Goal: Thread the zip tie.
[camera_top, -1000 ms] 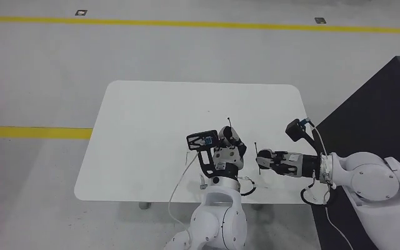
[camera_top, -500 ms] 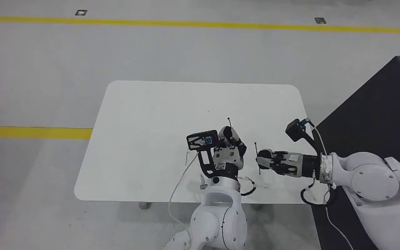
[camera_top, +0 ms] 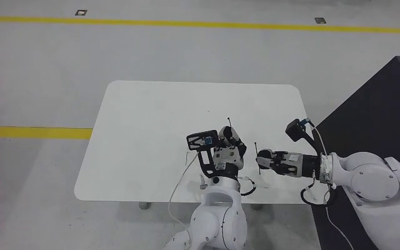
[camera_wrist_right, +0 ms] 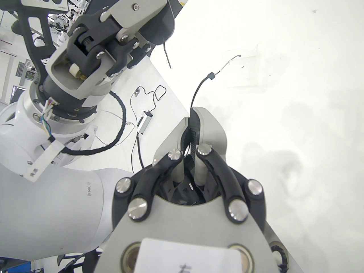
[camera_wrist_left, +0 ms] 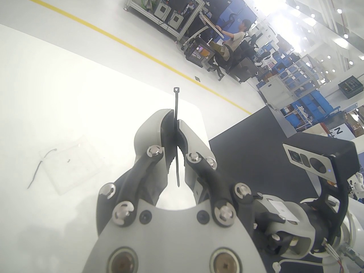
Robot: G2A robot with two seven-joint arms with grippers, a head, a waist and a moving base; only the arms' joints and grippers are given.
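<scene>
My left gripper (camera_wrist_left: 173,117) is shut on a straight black zip tie (camera_wrist_left: 176,132). Its square head (camera_wrist_left: 176,89) sticks out past the fingertips and its tail hangs behind them. My right gripper (camera_wrist_right: 193,113) is shut on a second black zip tie (camera_wrist_right: 199,89), which curves outward and ends in its head (camera_wrist_right: 210,75). From above, the left gripper (camera_top: 230,136) and right gripper (camera_top: 262,159) are held a short way apart over the white table (camera_top: 156,125), near its front edge. The two ties do not touch. The right wrist view also takes in the left gripper (camera_wrist_right: 159,33), with a tie tail (camera_wrist_right: 167,58) below it.
A clear plastic bag (camera_wrist_left: 68,166) lies flat on the table with a thin dark strand (camera_wrist_left: 37,169) beside it. A black mat (camera_top: 369,106) borders the table on the right. Cables and a small box (camera_wrist_right: 143,117) lie on the floor beyond the table edge.
</scene>
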